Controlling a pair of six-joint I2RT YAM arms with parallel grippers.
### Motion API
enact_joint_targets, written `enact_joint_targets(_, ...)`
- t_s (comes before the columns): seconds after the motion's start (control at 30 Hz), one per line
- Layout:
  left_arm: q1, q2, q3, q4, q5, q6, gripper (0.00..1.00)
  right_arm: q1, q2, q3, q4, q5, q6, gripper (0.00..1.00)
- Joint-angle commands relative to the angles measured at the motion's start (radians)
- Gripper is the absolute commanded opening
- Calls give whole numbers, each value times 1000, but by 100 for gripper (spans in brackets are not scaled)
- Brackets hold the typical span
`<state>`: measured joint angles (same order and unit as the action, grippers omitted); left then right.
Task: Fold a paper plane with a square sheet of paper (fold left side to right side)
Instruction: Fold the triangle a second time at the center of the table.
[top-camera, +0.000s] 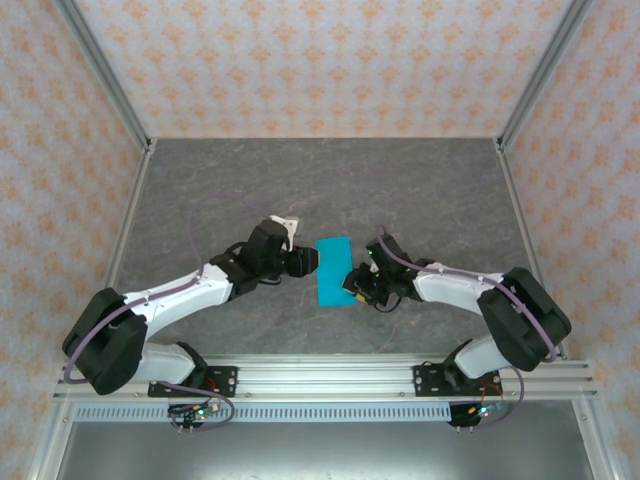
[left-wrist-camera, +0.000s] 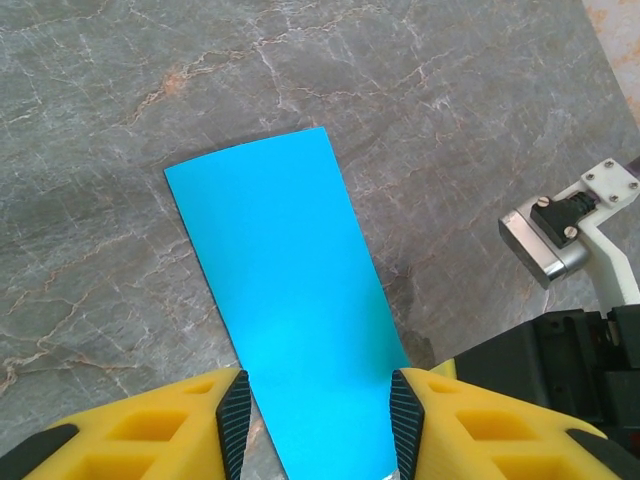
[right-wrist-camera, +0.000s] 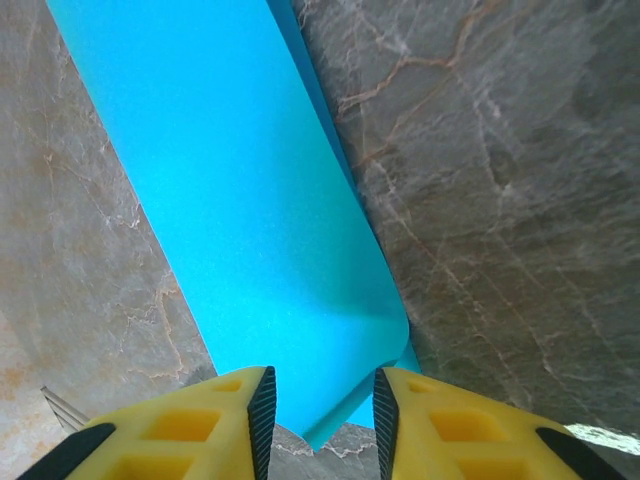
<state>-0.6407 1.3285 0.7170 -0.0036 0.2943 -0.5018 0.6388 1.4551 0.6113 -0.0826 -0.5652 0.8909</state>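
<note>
The square sheet of paper (top-camera: 333, 270), folded double, lies in the middle of the counter (top-camera: 200, 190); left gripper (left-wrist-camera: 318, 415) and right gripper (right-wrist-camera: 322, 405) both stand apart, at its two sides. Best to press the crease flat with edges matched

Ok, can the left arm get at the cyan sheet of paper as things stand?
Probably yes: the left gripper, jaws open, hovers by one side of the cyan sheet of paper with nothing between. The right gripper sits at its other side, out of the way.
</note>
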Motion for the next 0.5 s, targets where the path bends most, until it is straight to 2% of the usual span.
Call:
enact_joint_targets(0.0, 3, -23, -4, -15, -40, 26, 45, -2, -12, 7, -32, 12, 8, 35)
enact_joint_targets(0.47, 3, -36, 1, -23, -44, 40, 45, -2, 13, -24, -55, -10, 14, 35)
